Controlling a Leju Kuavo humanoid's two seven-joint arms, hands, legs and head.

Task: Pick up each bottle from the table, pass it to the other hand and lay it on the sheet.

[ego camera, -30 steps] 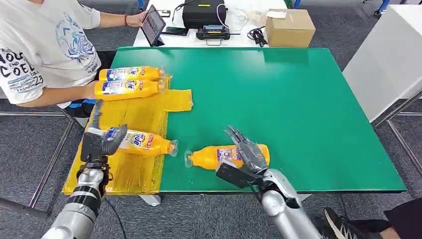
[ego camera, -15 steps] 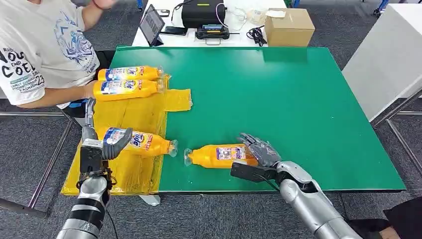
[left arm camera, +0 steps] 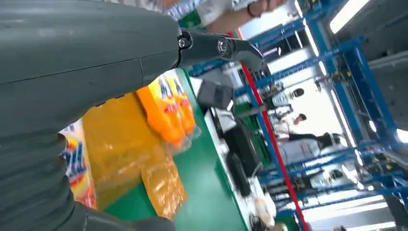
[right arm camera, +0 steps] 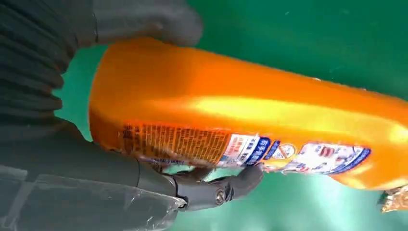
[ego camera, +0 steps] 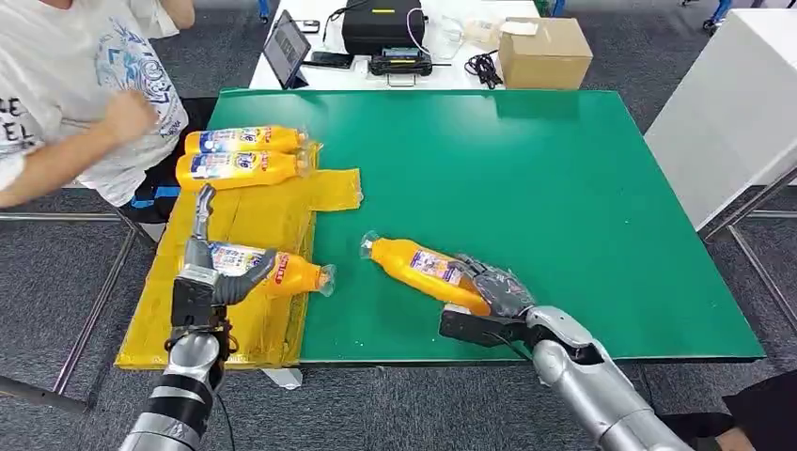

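An orange bottle (ego camera: 420,267) lies slanted on the green table (ego camera: 564,188), neck toward the far left. My right hand (ego camera: 495,290) grips its base end; up close the thumb and fingers (right arm camera: 216,190) wrap the bottle (right arm camera: 250,120). A second bottle (ego camera: 282,272) lies on the yellow sheet (ego camera: 254,211). My left hand (ego camera: 212,276) is at its base with fingers spread, thumb across the label and one finger pointing up. In the left wrist view the hand (left arm camera: 72,72) is open beside that bottle's label (left arm camera: 72,163). Two more bottles (ego camera: 242,139) (ego camera: 240,167) lie at the sheet's far end.
A person (ego camera: 85,94) sits at the table's far left corner, arm raised. Behind the green table a white table carries a tablet (ego camera: 287,42), a black case (ego camera: 381,26) and a cardboard box (ego camera: 545,49). A white cabinet (ego camera: 733,113) stands at the right.
My right hand closed on the bottle and swung it, so the neck now points to the far left. The person's hand left the far bottles. My left hand moved slightly inward along its bottle.
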